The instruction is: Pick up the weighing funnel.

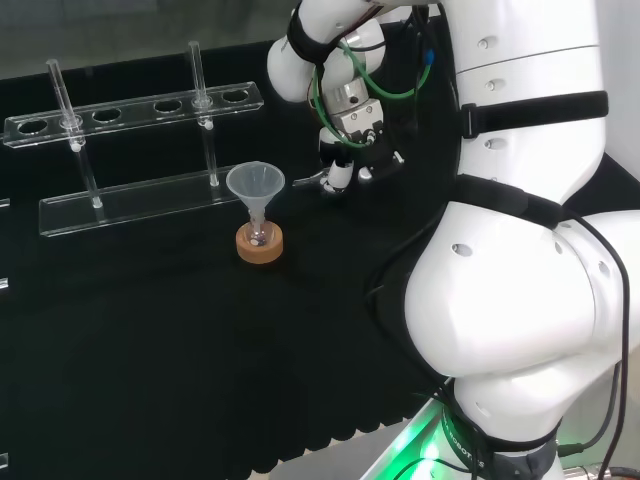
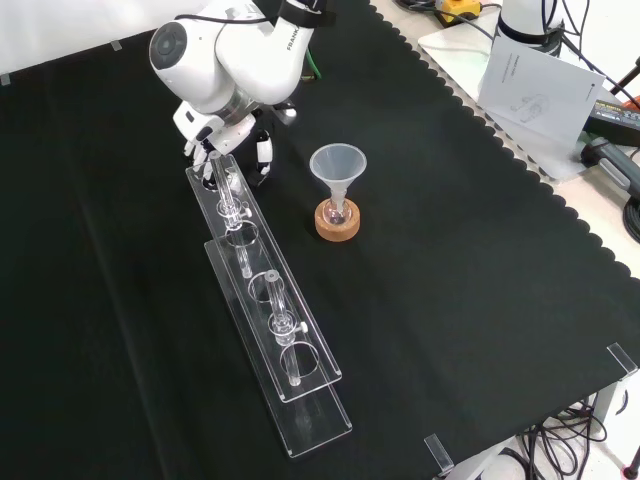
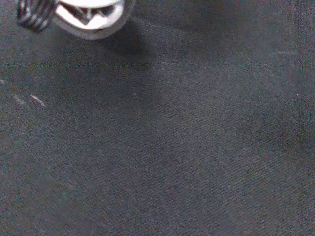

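Note:
In the head view the hand hangs low over the black cloth, right of the big funnel and near the end of the clear rack. A thin pale clear piece lies on the cloth just left of the hand, reaching up to it; I cannot tell whether it is the weighing funnel or whether the hand touches it. In the front view the hand sits under the arm's white link at the rack's far end. The wrist view shows bare cloth and a blurred white part of the hand.
The big funnel stands in a small flask on a cork ring. The long clear tube rack holds upright glass tubes beside the hand. Papers and cables lie beyond the cloth's scalloped edge.

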Robot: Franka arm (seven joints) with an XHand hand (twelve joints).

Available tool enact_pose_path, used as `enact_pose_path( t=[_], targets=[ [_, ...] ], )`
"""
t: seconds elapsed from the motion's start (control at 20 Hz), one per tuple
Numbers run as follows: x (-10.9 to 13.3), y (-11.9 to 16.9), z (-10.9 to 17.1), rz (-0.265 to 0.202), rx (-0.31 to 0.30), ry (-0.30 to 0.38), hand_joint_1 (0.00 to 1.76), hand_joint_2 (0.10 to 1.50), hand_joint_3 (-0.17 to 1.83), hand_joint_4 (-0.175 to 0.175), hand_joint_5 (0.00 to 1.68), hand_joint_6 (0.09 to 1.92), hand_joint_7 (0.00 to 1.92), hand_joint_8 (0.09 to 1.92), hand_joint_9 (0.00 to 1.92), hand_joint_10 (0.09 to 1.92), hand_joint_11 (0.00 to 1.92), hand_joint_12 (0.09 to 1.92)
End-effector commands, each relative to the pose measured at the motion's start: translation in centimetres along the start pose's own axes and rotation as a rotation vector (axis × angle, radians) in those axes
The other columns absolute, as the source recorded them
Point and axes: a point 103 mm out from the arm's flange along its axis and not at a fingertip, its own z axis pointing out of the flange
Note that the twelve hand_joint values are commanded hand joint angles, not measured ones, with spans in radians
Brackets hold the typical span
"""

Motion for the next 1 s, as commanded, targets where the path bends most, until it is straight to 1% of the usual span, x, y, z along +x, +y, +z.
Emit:
enact_pose_path(
  t=[0.05, 0.1, 0.15, 0.2, 0.25, 0.4, 0.45, 0.55, 0.7, 0.8, 1.0],
  targets=[
    [-0.2, -0.1, 0.1, 0.004, -0.01, 0.007, 0.92, 0.66, 0.61, 0.057, 0.92, 0.62, 0.5, 0.66, 0.7, 0.51, 0.45, 1.3],
    [-0.2, -0.1, 0.1, 0.006, -0.011, 0.003, 0.98, 0.71, 0.56, 0.102, 1.01, 0.69, 0.52, 0.66, 0.72, 0.52, 0.45, 1.3],
    [-0.1, -0.1, 0.1, 0.009, -0.012, 0.001, 1.02, 0.77, 0.49, 0.136, 1.08, 0.73, 0.54, 0.66, 0.74, 0.51, 0.46, 1.29],
    [-0.1, -0.1, 0.1, 0.012, -0.01, 0.0, 1.05, 0.77, 0.49, 0.156, 1.13, 0.75, 0.57, 0.65, 0.77, 0.5, 0.48, 1.28],
    [-0.3, -0.1, 0.2, 0.012, -0.011, 0.004, 1.08, 0.75, 0.52, 0.166, 1.17, 0.75, 0.59, 0.64, 0.79, 0.49, 0.49, 1.28],
    [-0.2, -0.2, -0.1, 0.009, -0.019, 0.003, 1.1, 0.71, 0.62, 0.175, 1.2, 0.77, 0.63, 0.62, 0.84, 0.47, 0.53, 1.26],
    [0.4, -0.2, -0.2, 0.009, -0.021, -0.008, 1.1, 0.7, 0.63, 0.175, 1.21, 0.78, 0.63, 0.62, 0.85, 0.46, 0.54, 1.25],
    [0.4, -0.3, -0.3, 0.008, -0.03, 0.001, 1.1, 0.69, 0.65, 0.175, 1.21, 0.78, 0.63, 0.62, 0.86, 0.46, 0.55, 1.24],
    [-0.6, -0.8, -0.7, 0.003, -0.06, 0.032, 1.1, 0.68, 0.66, 0.175, 1.21, 0.79, 0.64, 0.62, 0.88, 0.46, 0.58, 1.23],
    [-1.2, -1.3, -1.5, 0.009, -0.077, 0.063, 1.1, 0.68, 0.68, 0.175, 1.2, 0.81, 0.64, 0.63, 0.89, 0.45, 0.59, 1.22],
    [-1.6, -2.1, -2.8, 0.022, -0.094, 0.071, 1.1, 0.67, 0.69, 0.175, 1.2, 0.81, 0.66, 0.63, 0.91, 0.44, 0.64, 1.19]
  ],
)
